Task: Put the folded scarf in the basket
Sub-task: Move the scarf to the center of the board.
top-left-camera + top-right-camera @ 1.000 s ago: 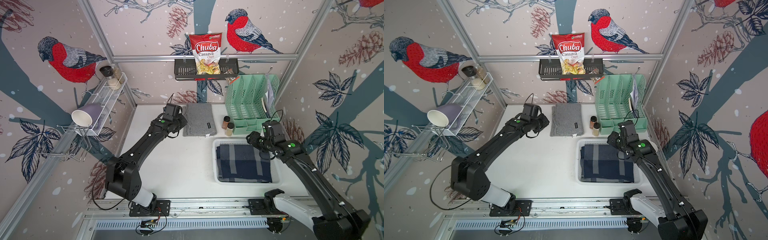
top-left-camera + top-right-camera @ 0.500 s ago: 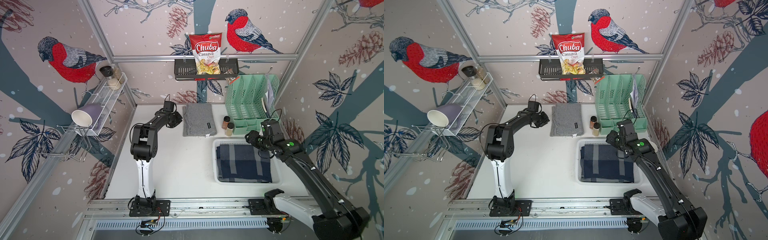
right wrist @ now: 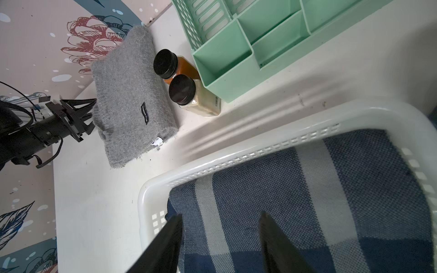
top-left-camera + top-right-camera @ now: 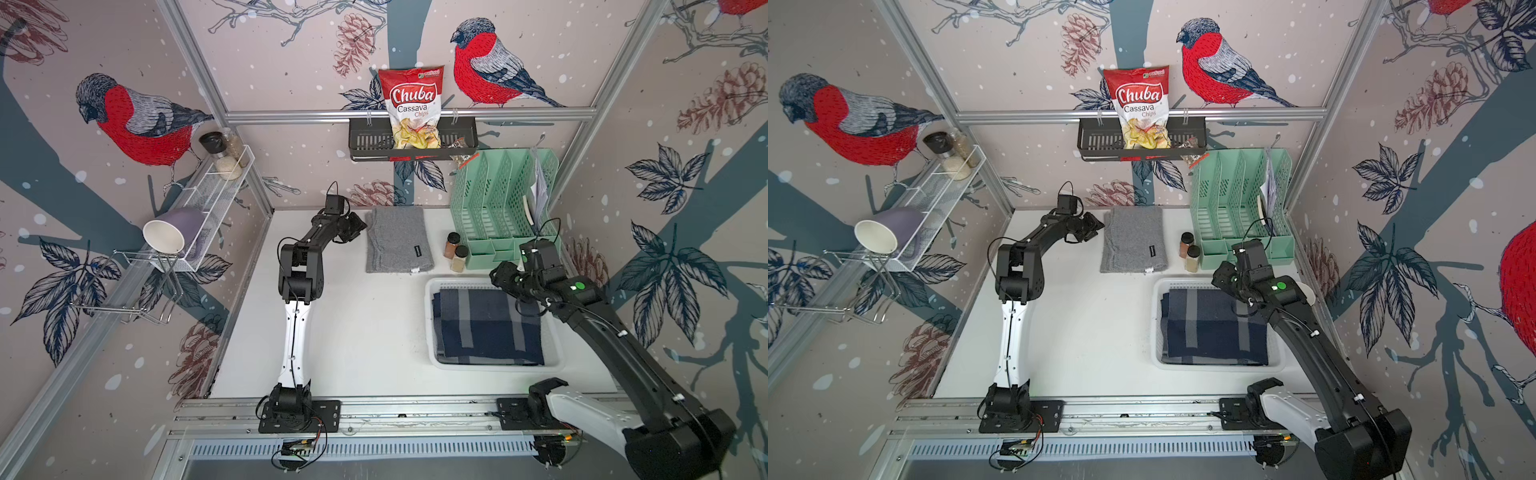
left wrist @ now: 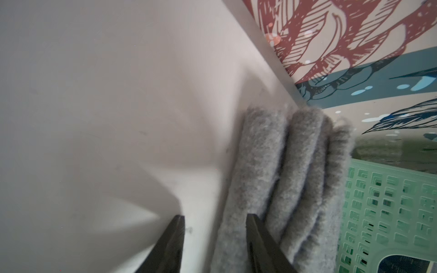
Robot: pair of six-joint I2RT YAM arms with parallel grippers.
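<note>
I see the left gripper (image 5: 215,216) with jaws apart at the edge of the grey scarf (image 4: 397,241), upper centre on the bench (image 4: 365,332); right gripper (image 3: 221,215) apart, empty, over the basket (image 4: 430,291) at centre right, where a navy scarf (image 4: 486,328) lies.

Top views overhead, looking down (near twins) — close wrist views share grey scarf (image 5: 283,177).

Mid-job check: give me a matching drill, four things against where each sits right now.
Things: 1 grey scarf; 2 navy checked cloth; 3 chips bag; 4 purple mug.
Places: A in the white basket; B in the black wall rack; C on the table beside the spice jars; D on the white wire shelf.
Pairs: 1-C, 2-A, 3-B, 4-D.
</note>
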